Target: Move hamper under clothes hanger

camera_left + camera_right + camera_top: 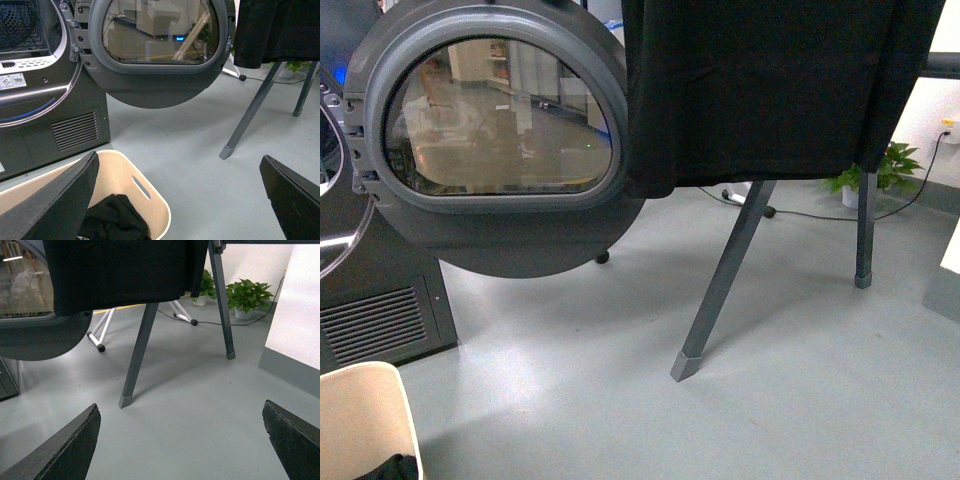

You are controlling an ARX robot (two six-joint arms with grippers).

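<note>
The beige hamper [365, 415] sits on the floor at the bottom left corner of the front view, with dark clothes inside. In the left wrist view the hamper [150, 197] shows its slot handle, just below my open left gripper [177, 200], whose one finger overlaps its rim. The clothes hanger [720, 290] stands to the right on dark grey angled legs, with a black cloth [760, 90] draped over it. Its leg shows in the left wrist view [245, 120] and the right wrist view [137, 355]. My right gripper [180, 440] is open over bare floor, short of that leg.
A grey tumble dryer with its round door [495, 130] swung open stands at the left, beside the hamper. Potted plants [245, 295] and a cable lie behind the rack. A white cabinet [295, 315] stands at the right. A white tripod foot [97, 340] sits under the cloth.
</note>
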